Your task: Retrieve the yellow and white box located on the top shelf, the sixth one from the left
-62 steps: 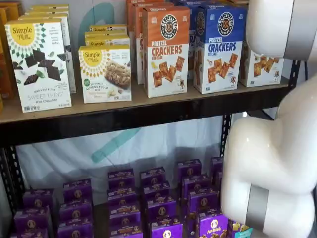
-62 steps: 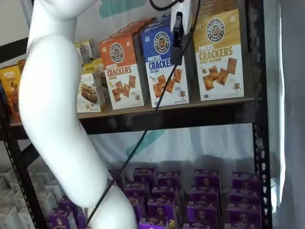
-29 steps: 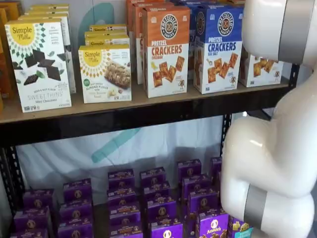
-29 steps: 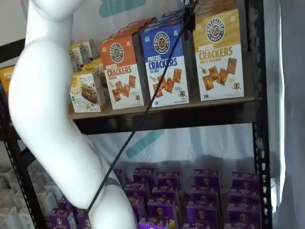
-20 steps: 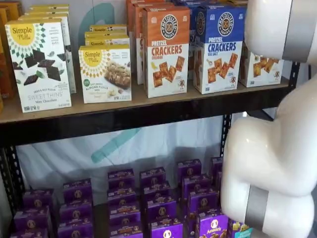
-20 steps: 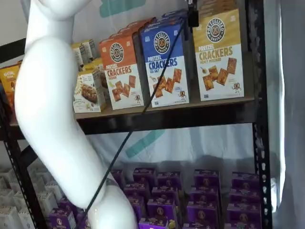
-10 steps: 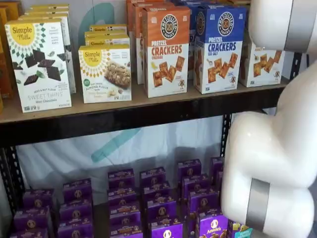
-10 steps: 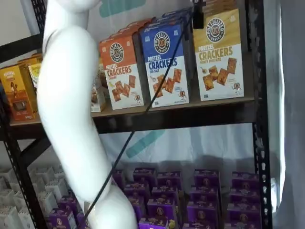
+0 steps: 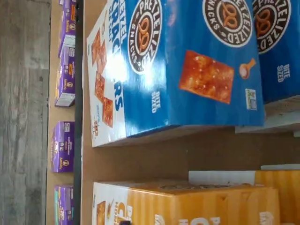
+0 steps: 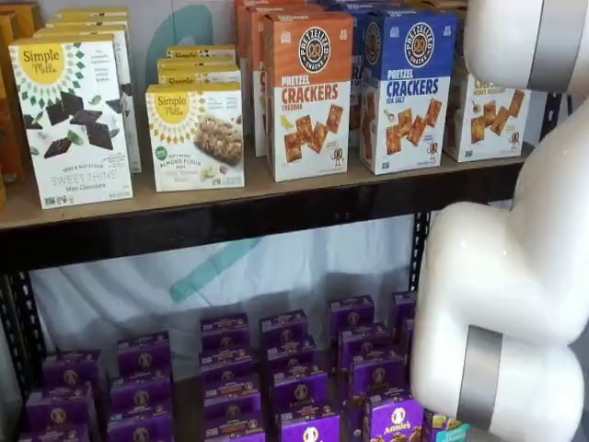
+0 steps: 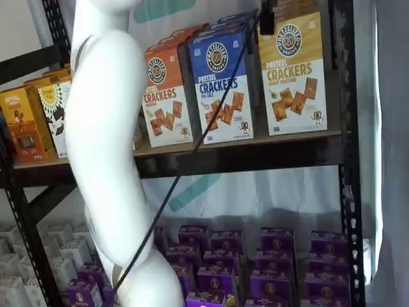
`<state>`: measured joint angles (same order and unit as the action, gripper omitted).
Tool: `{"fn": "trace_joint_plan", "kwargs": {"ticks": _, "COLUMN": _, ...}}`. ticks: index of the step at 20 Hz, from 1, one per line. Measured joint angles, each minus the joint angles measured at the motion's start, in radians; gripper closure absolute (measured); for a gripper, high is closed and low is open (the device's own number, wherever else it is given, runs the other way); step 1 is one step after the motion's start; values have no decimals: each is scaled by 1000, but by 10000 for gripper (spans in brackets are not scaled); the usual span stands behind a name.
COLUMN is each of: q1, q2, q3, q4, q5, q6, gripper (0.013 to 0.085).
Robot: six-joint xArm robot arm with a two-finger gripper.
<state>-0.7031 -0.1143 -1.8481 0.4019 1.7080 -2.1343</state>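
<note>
The yellow and white box [image 11: 294,71] stands at the right end of the top shelf [image 11: 243,160], next to the blue cracker box [image 11: 220,83]. In a shelf view [image 10: 485,112] the white arm hides its upper part. The wrist view shows its yellow top [image 9: 187,204] across a strip of tan board [image 9: 164,154] from the blue box [image 9: 187,70]. The gripper [image 11: 266,18] shows only as a black piece at the view's top edge, above the gap between the blue and yellow boxes, a cable beside it. No gap between the fingers shows.
An orange cracker box [image 10: 309,92] stands left of the blue one. White Simple Mills boxes [image 10: 72,120] fill the shelf's left part. Purple boxes [image 10: 294,378] sit on the lower shelf. A black upright [image 11: 348,153] stands right of the yellow box. The white arm [image 11: 105,141] crosses in front.
The arm's white link has swung to the right in front of the shelves. The black gripper piece has risen to the top edge and shifted slightly right, toward the yellow box.
</note>
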Motion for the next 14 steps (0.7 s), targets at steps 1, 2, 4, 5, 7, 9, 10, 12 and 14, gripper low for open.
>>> {"fn": "trace_joint_plan", "kwargs": {"ticks": 1, "q1": 4, "q2": 2, "q3": -3, "q4": -4, "q5": -2, "q6": 2, "gripper": 130}}
{"fn": "trace_joint_plan", "kwargs": {"ticks": 2, "q1": 8, "q2": 4, "q3": -4, "q4": -8, "q5": -5, "q6": 3, "gripper": 130}}
{"fn": "trace_joint_plan", "kwargs": {"ticks": 4, "q1": 19, "q2": 4, "q3": -2, "q4": -20, "q5": -15, "q6": 6, "gripper": 130}}
{"fn": "trace_joint_plan", "kwargs": {"ticks": 5, "q1": 24, "q2": 3, "q3": 2, "q4": -28, "q5": -20, "q6": 7, "gripper": 130}}
{"fn": "trace_joint_plan", "kwargs": {"ticks": 7, "q1": 35, "q2": -1, "q3": 10, "q4": -46, "q5": -30, "q6": 7, "gripper": 130}}
{"fn": "trace_joint_plan", "kwargs": {"ticks": 9, "q1": 46, "q2": 2, "q3": 10, "q4": -69, "q5": -28, "q6": 9, "gripper": 130}}
{"fn": "trace_joint_plan", "kwargs": {"ticks": 10, "q1": 51, "q2": 6, "q3": 6, "q4": -82, "q5": -21, "q6": 10, "gripper": 130}}
{"fn": "trace_joint_plan", "kwargs": {"ticks": 12, "q1": 58, "q2": 10, "q3": 4, "q4": -97, "q5": -13, "q6": 12, "gripper": 130}}
{"fn": "trace_joint_plan", "kwargs": {"ticks": 14, "q1": 62, "q2": 11, "q3": 7, "q4": -109, "q5": -9, "q6": 12, "gripper": 130}}
